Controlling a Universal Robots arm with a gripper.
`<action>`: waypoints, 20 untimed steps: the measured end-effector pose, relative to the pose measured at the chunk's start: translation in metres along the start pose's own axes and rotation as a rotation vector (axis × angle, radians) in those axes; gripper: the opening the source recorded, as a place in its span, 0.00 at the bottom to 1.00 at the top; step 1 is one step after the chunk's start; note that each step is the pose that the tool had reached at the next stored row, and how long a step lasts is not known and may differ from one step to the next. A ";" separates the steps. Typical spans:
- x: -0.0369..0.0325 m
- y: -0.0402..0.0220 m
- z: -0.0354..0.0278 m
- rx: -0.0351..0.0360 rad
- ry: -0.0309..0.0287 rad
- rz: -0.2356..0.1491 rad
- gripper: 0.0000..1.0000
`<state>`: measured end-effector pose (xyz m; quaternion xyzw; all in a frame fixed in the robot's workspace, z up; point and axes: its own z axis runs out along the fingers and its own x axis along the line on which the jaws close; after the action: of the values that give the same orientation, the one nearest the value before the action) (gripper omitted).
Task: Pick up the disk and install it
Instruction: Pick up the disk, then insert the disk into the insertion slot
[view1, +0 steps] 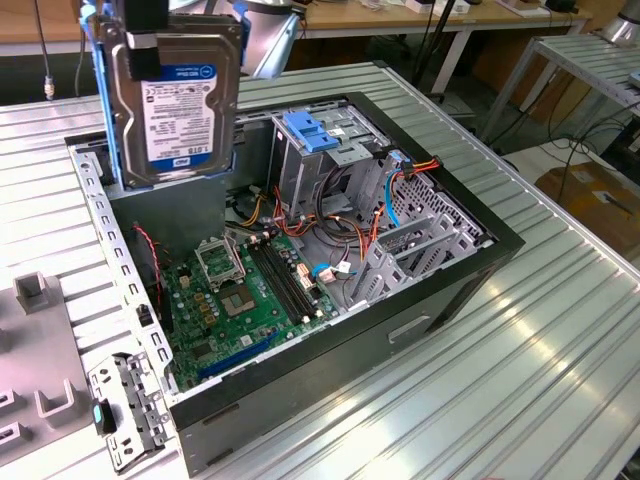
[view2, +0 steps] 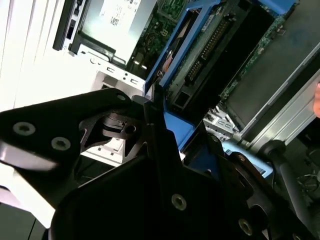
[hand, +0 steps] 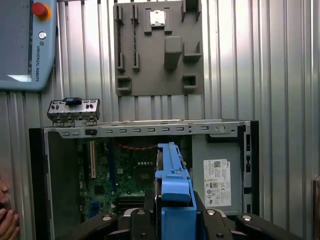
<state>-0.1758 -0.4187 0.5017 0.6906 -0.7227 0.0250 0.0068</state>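
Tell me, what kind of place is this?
Probably a robotics lab: an open computer case lies on a metal table, the robot's hand holds a hard drive above it, and a control pendant with a red button lies nearby.

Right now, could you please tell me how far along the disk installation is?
Pick-up looks done: the disk is raised upright, gripped by the tool. In hand: it hangs over the open computer case. Left: installing; it sits in no bay yet.
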 end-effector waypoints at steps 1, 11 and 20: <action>-0.0002 -0.0034 0.0001 0.0000 0.0000 0.000 0.37; -0.0003 -0.0070 0.0003 0.0000 0.0000 0.000 0.37; 0.0156 -0.0102 0.0015 0.0000 0.0000 0.000 0.37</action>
<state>-0.1663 -0.4347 0.5011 0.6906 -0.7228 0.0250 0.0067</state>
